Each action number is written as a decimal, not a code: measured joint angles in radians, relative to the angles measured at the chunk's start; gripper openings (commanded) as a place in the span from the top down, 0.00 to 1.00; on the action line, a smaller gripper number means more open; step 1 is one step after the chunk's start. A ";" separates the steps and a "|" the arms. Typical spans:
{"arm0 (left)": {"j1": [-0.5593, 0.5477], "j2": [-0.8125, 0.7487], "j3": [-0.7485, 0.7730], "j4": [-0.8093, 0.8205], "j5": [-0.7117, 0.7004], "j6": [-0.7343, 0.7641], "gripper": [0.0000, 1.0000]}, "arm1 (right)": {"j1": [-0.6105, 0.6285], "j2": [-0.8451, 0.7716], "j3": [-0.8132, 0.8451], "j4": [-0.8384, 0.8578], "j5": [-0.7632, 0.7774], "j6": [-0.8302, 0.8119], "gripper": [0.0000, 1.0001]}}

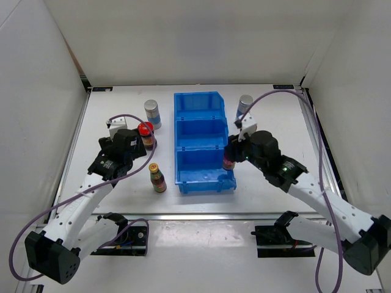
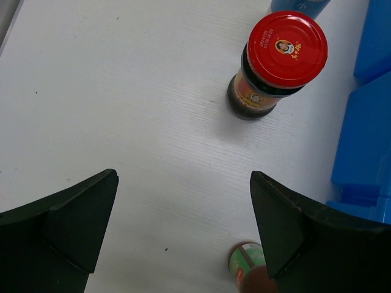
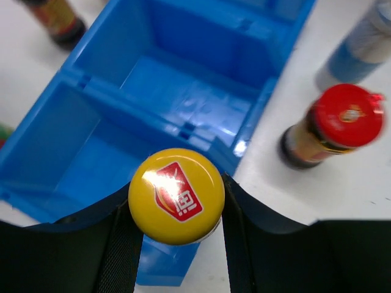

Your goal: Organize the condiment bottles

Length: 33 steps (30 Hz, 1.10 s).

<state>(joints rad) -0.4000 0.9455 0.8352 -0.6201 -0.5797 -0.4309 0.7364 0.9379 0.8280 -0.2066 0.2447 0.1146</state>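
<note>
White tabletop point(image 1: 275, 195), walled on three sides.

Blue three-compartment plastic bin point(image 1: 184, 143) at mid-tabletop, its long side running from the far edge toward the near edge. All three compartments hold nothing.

Right gripper point(image 3: 177, 204): closed on a slim dark bottle with a round yellow cap point(image 3: 176, 189), one finger on each side below the cap. Bottle upright, at the right wall of the bin's nearest compartment. Its base is clear of the tabletop.

Left gripper point(image 2: 183, 226): jaws spread wide, holding nothing, over bare tabletop left of the bin.

Squat dark jar with red lid point(image 2: 278, 61): upright, left of the bin's middle compartment, just beyond the left gripper, not touching it.

Second red-lidded squat jar point(image 3: 333, 128): upright on the right side of the bin, seen in the right wrist view only; the arm covers it from above.

White-blue shaker with silver cap point(image 1: 152, 113): left of the bin's far compartment, just beyond the first jar.

Second silver-capped shaker point(image 1: 245, 105): just right of the bin's far end.

Second slim yellow-capped bottle point(image 1: 157, 177): upright, left of the bin's nearest compartment, toward the near edge.
</note>
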 measured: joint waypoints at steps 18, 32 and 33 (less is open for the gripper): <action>0.000 0.029 0.000 0.000 0.015 0.001 0.00 | 0.003 0.187 -0.105 0.145 -0.248 -0.154 0.88; 0.000 0.011 0.000 0.002 0.014 0.012 0.00 | -0.013 0.179 -0.122 0.163 -0.264 -0.166 0.40; 0.000 0.006 0.000 0.001 0.014 0.013 0.00 | -0.013 0.167 -0.122 0.174 -0.267 -0.169 0.34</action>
<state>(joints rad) -0.4000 0.9512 0.8352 -0.6189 -0.5655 -0.4175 0.7238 1.1053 0.7055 -0.0322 -0.0227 -0.0540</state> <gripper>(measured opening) 0.998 0.568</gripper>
